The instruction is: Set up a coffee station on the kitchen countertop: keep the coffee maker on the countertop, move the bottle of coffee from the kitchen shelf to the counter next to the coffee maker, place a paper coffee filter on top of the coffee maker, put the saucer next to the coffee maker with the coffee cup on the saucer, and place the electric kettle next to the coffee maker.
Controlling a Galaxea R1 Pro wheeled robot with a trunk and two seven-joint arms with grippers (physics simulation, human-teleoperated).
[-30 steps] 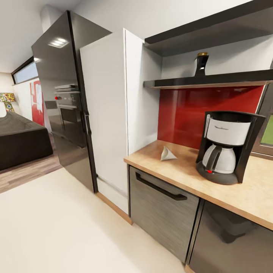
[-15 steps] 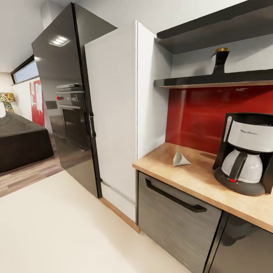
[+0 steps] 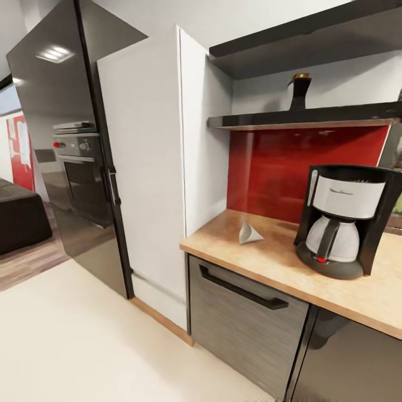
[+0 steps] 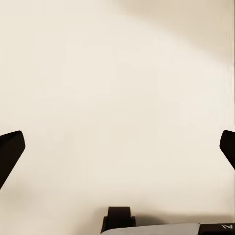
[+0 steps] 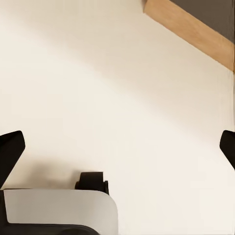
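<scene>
White paper coffee filter (image 3: 249, 233) lies on surface (image 3: 279, 258) left of coffee maker (image 3: 341, 219). Bottle of coffee (image 3: 299, 92) on shelf (image 3: 312, 116), upper right. Left end effector (image 4: 117, 149) and right end effector (image 5: 117, 149) wide, empty, likely stowed for driving.

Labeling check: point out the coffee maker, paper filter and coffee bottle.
coffee maker (image 3: 341, 196): head view, white upper body.
paper coffee filter (image 3: 248, 233): head view, cone's side.
bottle of coffee (image 3: 300, 94): head view, dark body.

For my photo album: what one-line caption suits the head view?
Coffee maker and paper filter on the countertop, bottle of coffee up on the shelf.
</scene>
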